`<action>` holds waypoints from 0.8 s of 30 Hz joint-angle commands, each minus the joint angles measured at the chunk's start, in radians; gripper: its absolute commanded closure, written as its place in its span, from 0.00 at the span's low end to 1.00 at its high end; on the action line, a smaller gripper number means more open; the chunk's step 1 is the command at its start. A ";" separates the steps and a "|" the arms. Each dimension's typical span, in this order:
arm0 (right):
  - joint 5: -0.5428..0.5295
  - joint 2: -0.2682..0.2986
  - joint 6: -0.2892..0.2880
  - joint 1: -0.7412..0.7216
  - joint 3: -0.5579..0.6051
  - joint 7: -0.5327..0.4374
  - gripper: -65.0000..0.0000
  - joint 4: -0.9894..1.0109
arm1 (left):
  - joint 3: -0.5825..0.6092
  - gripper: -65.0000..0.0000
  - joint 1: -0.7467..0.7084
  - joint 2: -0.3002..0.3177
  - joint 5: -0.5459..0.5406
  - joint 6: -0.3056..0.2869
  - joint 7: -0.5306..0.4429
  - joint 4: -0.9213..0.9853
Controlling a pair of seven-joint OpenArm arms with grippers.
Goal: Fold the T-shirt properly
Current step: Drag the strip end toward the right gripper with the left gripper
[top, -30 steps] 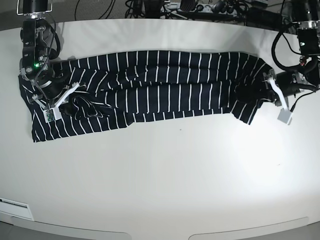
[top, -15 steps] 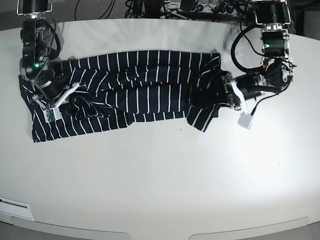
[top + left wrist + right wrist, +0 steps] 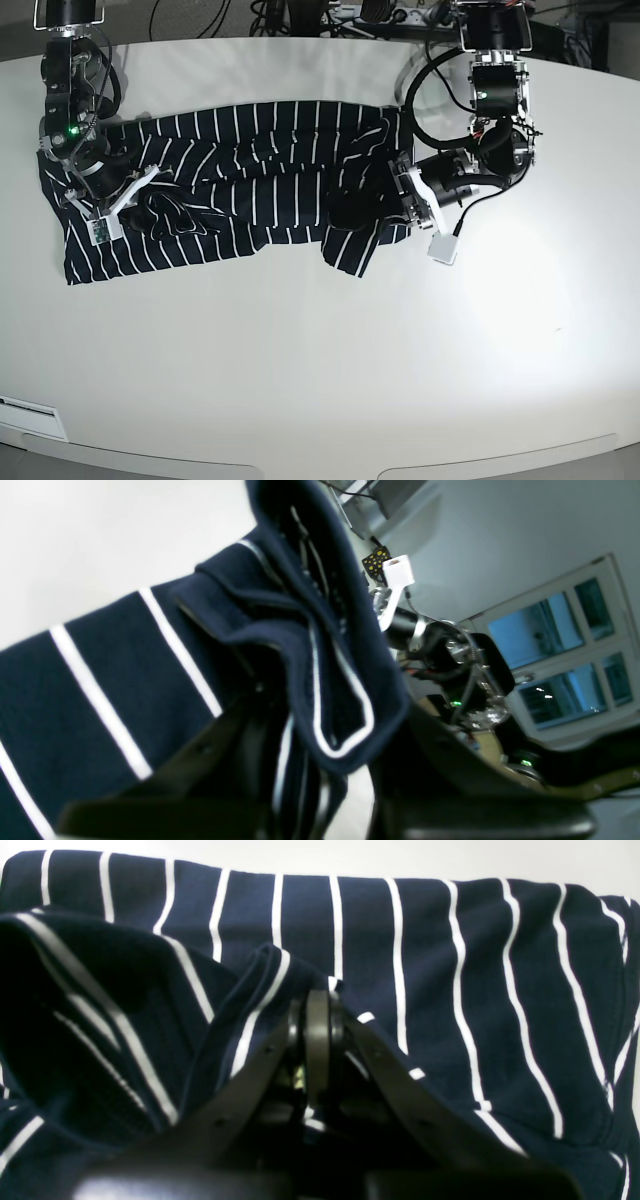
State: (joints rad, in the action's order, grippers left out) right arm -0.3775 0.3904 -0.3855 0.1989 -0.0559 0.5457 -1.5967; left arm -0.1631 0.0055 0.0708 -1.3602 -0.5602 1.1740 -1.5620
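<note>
The dark navy T-shirt with thin white stripes lies stretched across the far half of the white table. My left gripper, on the right in the base view, is shut on the shirt's right end and holds it lifted and doubled back over the shirt's middle. In the left wrist view a bunched hem of the T-shirt hangs between the dark fingers. My right gripper sits on the shirt's left end. Its fingertips are pressed together on a fold of the T-shirt.
The white table extends toward the near edge in front of the shirt. Cables and equipment line the far edge. A flap of striped cloth hangs below the left gripper toward the table.
My left gripper has carried the shirt's right end leftward, from the far right to about the shirt's middle, so the shirt's spread is shorter. The right arm has stayed still.
</note>
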 commanded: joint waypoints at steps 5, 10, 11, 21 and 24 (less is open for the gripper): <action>0.012 0.003 -0.024 0.014 0.011 0.105 1.00 0.008 | 0.003 1.00 0.017 -0.024 -0.035 -0.010 -0.023 0.006; 0.012 0.003 -0.052 0.014 0.011 0.105 1.00 0.008 | 0.046 1.00 0.017 -0.024 -0.036 -0.008 -0.023 0.006; 0.012 0.003 -0.059 0.014 0.011 0.105 1.00 0.008 | 0.061 0.95 0.017 -0.024 -0.036 -0.002 -0.023 0.006; 0.012 0.003 -0.060 0.014 0.011 0.114 1.00 0.008 | 0.136 0.37 0.023 -0.024 -0.042 -0.024 -0.072 0.006; 0.012 0.003 -0.060 0.014 0.011 0.121 1.00 0.008 | 0.126 0.37 0.024 -0.024 -0.019 -0.024 -0.114 0.006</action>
State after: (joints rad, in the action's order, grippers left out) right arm -0.3775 0.3908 -0.4152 0.1959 -0.0559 0.5568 -1.5967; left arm -0.0338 0.0113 0.0498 -1.3533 -0.5709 1.0798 -1.5417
